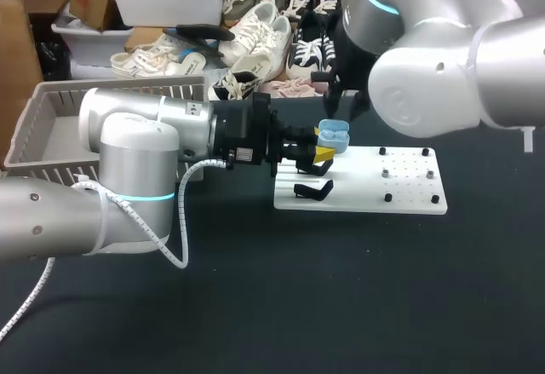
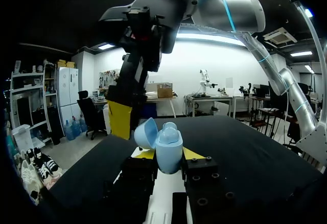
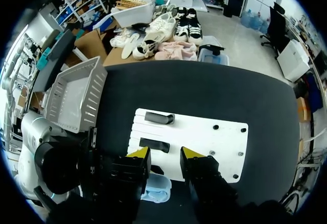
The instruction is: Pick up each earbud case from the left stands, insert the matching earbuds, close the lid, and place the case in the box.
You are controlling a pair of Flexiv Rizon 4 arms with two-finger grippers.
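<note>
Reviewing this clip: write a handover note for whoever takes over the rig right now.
Left tool: shut on the light blue earbud case, lid open, held at the white board's edge.
Right tool: open, hovering just above the case, nothing seen in it.
Two black stands on the board are bare; no case seen in the box.
Done: case is off its stand.
Left: close the lid, place the case in the box.
</note>
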